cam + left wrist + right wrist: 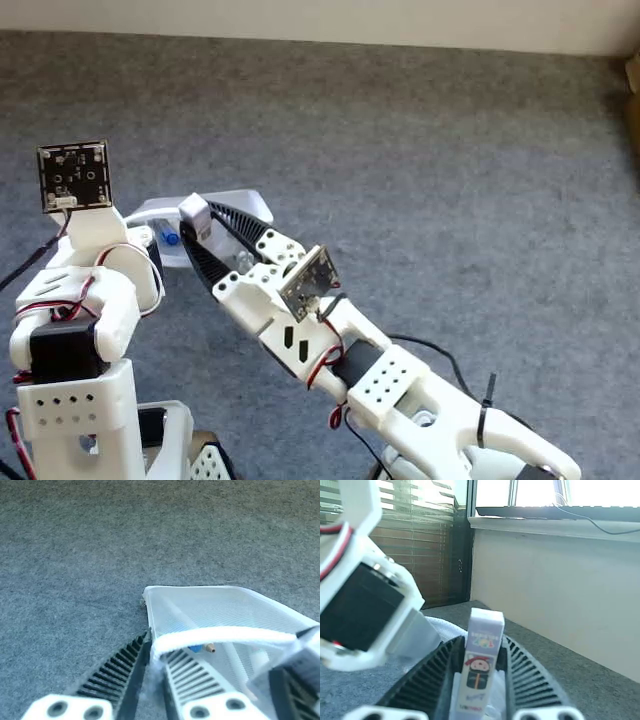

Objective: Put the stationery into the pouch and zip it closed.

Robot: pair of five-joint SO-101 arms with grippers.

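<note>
Right gripper (200,225): found clenched on a small white eraser (481,672). The eraser stood on end between the two ribbed fingers. Its long axis ran along the fingers and its top end projected past their tips.

Left gripper (155,647): found pinched on the thick white rim of the mesh pouch (215,610), at the corner of the mouth nearest that arm. The rim was lifted off the grey carpet (450,150).

Location of items: in the high view the eraser sat left of centre, directly over the upper left part of the pouch. The pouch was held up by its rim and ran towards the frame's centre. In the left wrist view the right gripper and its eraser entered from the lower right corner, just beside the raised rim. A blue item (196,649) with a tan tip was already inside, behind the rim.

Assessment: the deciding relation was eraser to mouth. The left arm was the nearer to the opening, with the mouth lying just beyond the eraser's projecting end. Whether that end had crossed the rim could not be determined. In my judgement the eraser should go in end first, along the fingers' line. The zip remained undone.
</note>
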